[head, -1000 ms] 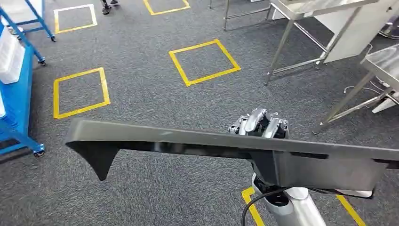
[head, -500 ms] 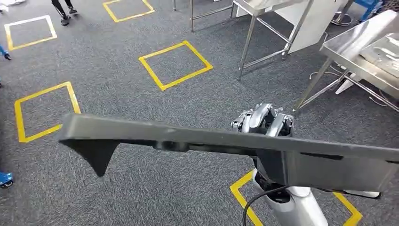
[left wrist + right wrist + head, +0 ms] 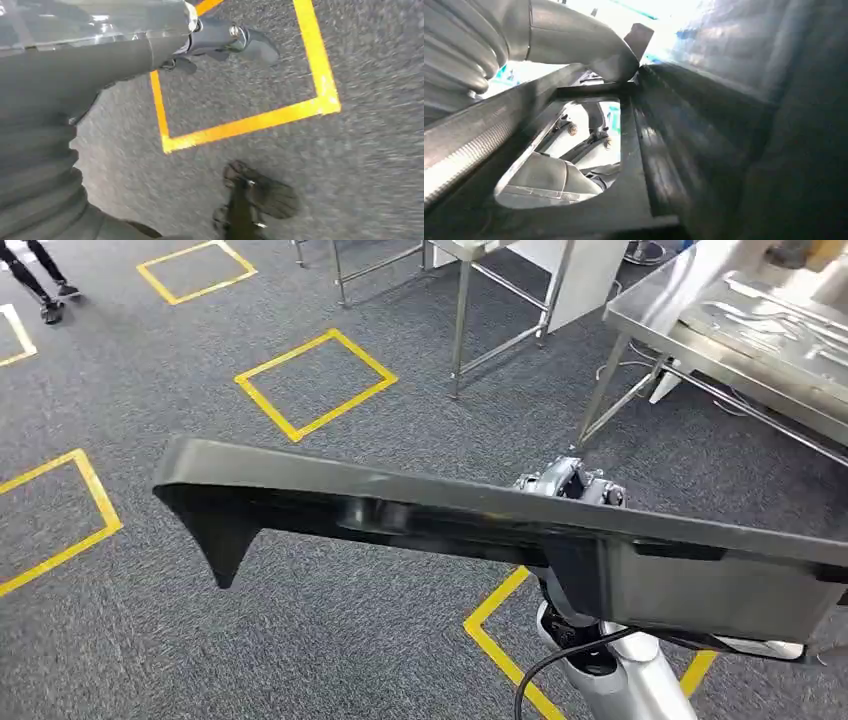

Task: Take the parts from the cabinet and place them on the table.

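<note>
A long black plastic part (image 3: 430, 515) stretches across the head view, with a downward tab at its left end and a wide flat section at its right. My right hand (image 3: 570, 485) grips it near the right end, fingers curled over the top edge; the silver arm (image 3: 615, 680) rises from below. In the right wrist view the part (image 3: 704, 140) is pressed close to the camera, and the thumb (image 3: 579, 47) lies against it. My left hand (image 3: 220, 40) hangs over the carpet with nothing in it, its fingers apart. The steel table (image 3: 650, 315) stands at the far right.
Shaped metal pieces (image 3: 780, 325) lie on the steel table. A second steel table frame (image 3: 465, 310) stands behind, in the middle. Yellow tape squares (image 3: 315, 380) mark the grey carpet. A person's legs (image 3: 35, 275) are at the far left.
The whole view has swung to the right: floor squares slid left and the steel table came further into view. The black part stays in my right hand.
</note>
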Robot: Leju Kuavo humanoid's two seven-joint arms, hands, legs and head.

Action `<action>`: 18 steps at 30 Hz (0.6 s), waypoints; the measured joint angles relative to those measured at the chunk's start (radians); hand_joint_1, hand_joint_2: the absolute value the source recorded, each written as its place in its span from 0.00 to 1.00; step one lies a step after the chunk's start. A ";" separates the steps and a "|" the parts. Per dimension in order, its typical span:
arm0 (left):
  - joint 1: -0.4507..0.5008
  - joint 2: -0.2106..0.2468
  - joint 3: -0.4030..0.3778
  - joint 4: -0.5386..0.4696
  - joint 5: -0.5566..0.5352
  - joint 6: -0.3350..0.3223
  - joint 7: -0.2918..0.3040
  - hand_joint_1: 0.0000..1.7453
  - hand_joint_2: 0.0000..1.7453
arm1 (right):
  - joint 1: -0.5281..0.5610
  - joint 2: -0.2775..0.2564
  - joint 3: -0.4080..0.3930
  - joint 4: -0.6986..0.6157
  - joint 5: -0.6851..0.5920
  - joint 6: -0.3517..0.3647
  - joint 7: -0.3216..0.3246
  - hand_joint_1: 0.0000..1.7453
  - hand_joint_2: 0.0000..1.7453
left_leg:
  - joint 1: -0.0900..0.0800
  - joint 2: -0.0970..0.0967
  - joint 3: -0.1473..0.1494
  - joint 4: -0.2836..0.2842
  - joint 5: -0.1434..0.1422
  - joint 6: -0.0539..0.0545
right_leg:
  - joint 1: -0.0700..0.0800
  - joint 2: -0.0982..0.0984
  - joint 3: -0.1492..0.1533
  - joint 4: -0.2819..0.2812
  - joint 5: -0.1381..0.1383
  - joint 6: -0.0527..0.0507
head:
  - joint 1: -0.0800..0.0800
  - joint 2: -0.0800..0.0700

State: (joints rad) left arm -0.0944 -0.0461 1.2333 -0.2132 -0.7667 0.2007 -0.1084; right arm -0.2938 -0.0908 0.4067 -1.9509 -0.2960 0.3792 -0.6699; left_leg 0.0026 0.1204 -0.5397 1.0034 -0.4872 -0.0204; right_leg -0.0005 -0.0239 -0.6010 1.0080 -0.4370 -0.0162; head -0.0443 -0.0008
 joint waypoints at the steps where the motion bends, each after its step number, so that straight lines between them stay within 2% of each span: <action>1: -0.002 0.005 0.006 0.000 0.009 -0.004 -0.007 0.00 1.00 | 0.001 -0.002 0.000 0.001 0.000 0.000 -0.003 1.00 1.00 | 0.008 -0.044 -0.001 0.022 -0.015 -0.004 | -0.001 0.007 0.004 -0.005 0.002 -0.003 | 0.000 0.000; 2: -0.002 0.009 0.015 0.000 0.020 -0.013 -0.014 0.00 1.00 | 0.000 -0.003 0.000 0.003 0.000 0.001 -0.008 1.00 1.00 | 0.009 -0.079 -0.027 0.081 -0.050 -0.005 | -0.003 0.014 0.004 -0.005 0.002 -0.010 | 0.000 0.000; 3: 0.000 0.015 0.023 0.000 0.032 -0.021 -0.020 0.00 1.00 | 0.003 -0.003 0.000 0.006 0.000 0.001 -0.012 1.00 1.00 | 0.010 -0.096 -0.068 0.165 -0.091 -0.007 | -0.003 0.026 0.004 -0.005 0.003 -0.012 | 0.000 0.000; 4: 0.003 0.023 0.031 0.000 0.038 -0.029 -0.029 0.00 1.00 | 0.004 -0.004 0.000 0.009 0.001 0.000 -0.013 1.00 1.00 | 0.010 -0.104 -0.109 0.245 -0.121 -0.009 | -0.001 0.039 0.003 -0.004 0.003 -0.013 | 0.000 0.000; 5: 0.007 0.031 0.039 0.000 0.044 -0.032 -0.036 0.00 1.00 | 0.006 -0.005 0.000 0.013 0.001 0.000 -0.014 1.00 1.00 | 0.010 -0.108 -0.141 0.303 -0.133 -0.011 | 0.000 0.053 0.003 -0.004 0.003 -0.014 | 0.000 0.000; 6: 0.009 0.038 0.045 0.000 0.055 -0.037 -0.042 0.00 1.00 | 0.006 -0.006 0.000 0.017 0.002 0.000 -0.014 1.00 1.00 | 0.010 -0.110 -0.152 0.311 -0.117 -0.011 | 0.000 0.069 0.005 -0.003 0.003 -0.014 | 0.000 0.000; 7: 0.009 0.044 0.052 0.000 0.063 -0.046 -0.046 0.00 1.00 | 0.006 -0.008 0.000 0.019 0.003 0.000 -0.014 1.00 1.00 | 0.010 -0.111 -0.141 0.273 -0.083 -0.009 | 0.000 0.082 0.006 -0.001 0.002 -0.013 | 0.000 0.000; 8: 0.008 0.047 0.058 0.000 0.071 -0.058 -0.053 0.00 1.00 | 0.007 -0.008 0.000 0.021 0.005 -0.003 -0.014 1.00 1.00 | 0.010 -0.115 -0.113 0.202 -0.036 -0.006 | 0.000 0.094 0.007 0.000 0.001 -0.012 | 0.000 0.000; 9: 0.007 0.052 0.066 0.000 0.077 -0.073 -0.059 0.00 1.00 | 0.006 -0.009 0.000 0.023 0.006 -0.005 -0.014 1.00 1.00 | 0.010 -0.131 -0.073 0.107 0.015 -0.003 | -0.001 0.106 0.009 0.003 0.000 -0.009 | 0.000 0.000; 10: 0.008 0.055 0.071 0.000 0.083 -0.081 -0.063 0.00 1.00 | 0.006 -0.010 0.000 0.024 0.006 -0.005 -0.014 1.00 1.00 | 0.012 -0.167 -0.043 0.032 0.040 0.001 | -0.003 0.116 0.007 0.006 -0.003 -0.006 | 0.000 0.000; 11: 0.007 0.056 0.075 0.000 0.086 -0.087 -0.065 0.00 1.00 | 0.005 -0.011 0.000 0.026 0.006 -0.005 -0.014 1.00 1.00 | 0.016 -0.198 -0.034 0.009 0.025 0.004 | 0.004 0.125 0.001 0.015 -0.006 0.001 | 0.000 0.000; 12: 0.007 0.056 0.082 0.000 0.088 -0.091 -0.067 0.00 1.00 | 0.006 -0.012 0.001 0.028 0.006 -0.005 -0.016 1.00 1.00 | 0.013 -0.188 -0.033 0.014 0.027 0.006 | -0.003 0.136 -0.004 0.013 -0.002 0.007 | 0.000 0.000; 14: 0.005 0.057 0.087 0.000 0.087 -0.106 -0.072 0.00 1.00 | 0.010 -0.013 0.001 0.031 0.007 -0.006 -0.016 1.00 1.00 | 0.008 -0.171 -0.032 0.012 0.029 0.017 | -0.009 0.154 -0.008 0.007 0.004 0.021 | 0.000 0.000; 15: 0.003 0.056 0.088 0.000 0.085 -0.113 -0.074 0.00 1.00 | 0.011 -0.013 0.002 0.031 0.008 -0.006 -0.016 1.00 1.00 | 0.015 -0.159 -0.029 0.001 0.035 0.025 | -0.004 0.160 -0.009 0.009 0.002 0.029 | 0.000 0.000; 16: 0.000 0.055 0.088 0.000 0.085 -0.118 -0.076 0.00 1.00 | 0.013 -0.013 0.002 0.030 0.009 -0.009 -0.017 1.00 1.00 | 0.015 -0.146 -0.026 -0.004 0.039 0.031 | -0.004 0.115 -0.013 0.025 -0.010 0.029 | 0.000 0.000; 17: 0.001 0.055 0.088 0.000 0.084 -0.119 -0.079 0.00 1.00 | 0.011 -0.014 0.003 0.031 0.011 -0.011 -0.017 1.00 1.00 | 0.014 -0.137 -0.026 -0.005 0.038 0.038 | -0.002 0.069 -0.036 0.071 -0.044 0.033 | 0.000 0.000; 18: 0.004 0.054 0.088 0.000 0.084 -0.119 -0.080 0.00 1.00 | 0.011 -0.014 0.006 0.031 0.013 -0.014 -0.017 1.00 1.00 | 0.013 -0.125 -0.027 -0.005 0.038 0.039 | -0.004 0.049 -0.073 0.148 -0.086 0.037 | 0.000 0.000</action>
State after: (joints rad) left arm -0.0903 0.0080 1.3214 -0.2132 -0.6832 0.0813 -0.1881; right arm -0.2833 -0.1045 0.4127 -1.9203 -0.2834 0.3651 -0.6870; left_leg 0.0154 -0.0049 -0.5664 0.9979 -0.4494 0.0186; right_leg -0.0048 0.0246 -0.6741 1.1564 -0.5227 0.0204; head -0.0439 -0.0011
